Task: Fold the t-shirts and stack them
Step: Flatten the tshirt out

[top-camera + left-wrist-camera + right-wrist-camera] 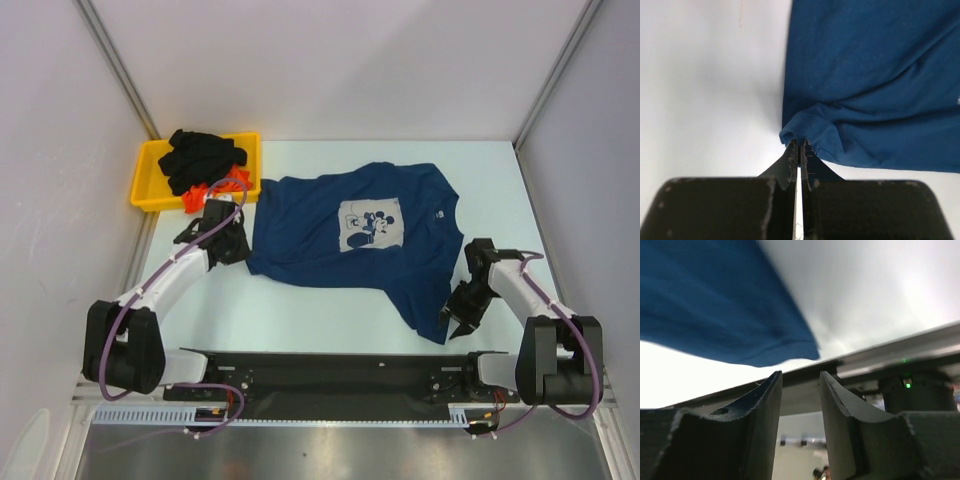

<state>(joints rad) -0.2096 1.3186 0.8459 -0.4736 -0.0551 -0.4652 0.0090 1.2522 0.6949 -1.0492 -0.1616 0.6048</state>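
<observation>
Navy t-shirt [310, 230]: spread flat, chest up, mid-table [300, 315]; white cartoon print [370, 222] showing; collar towards the right side.
Left gripper [799, 147]: closed, pinching a bunched bit of hem at the navy t-shirt's left corner; cloth puckers up around the fingertips.
Right gripper [800, 374]: jaws apart, nothing between them; it sits low at the navy t-shirt's near right corner.
Right wrist view: blue cloth edge lies just beyond the fingertips; whether they touch it is unclear, as the cloth is blurred.
Yellow tray [147, 188]: far left corner of the table, just beside the navy t-shirt's far left corner.
Black t-shirt [200, 155]: crumpled in the yellow tray, heaped over its rim.
Orange-red t-shirt [215, 190]: crumpled under the black t-shirt, spilling over the tray's near right edge.
</observation>
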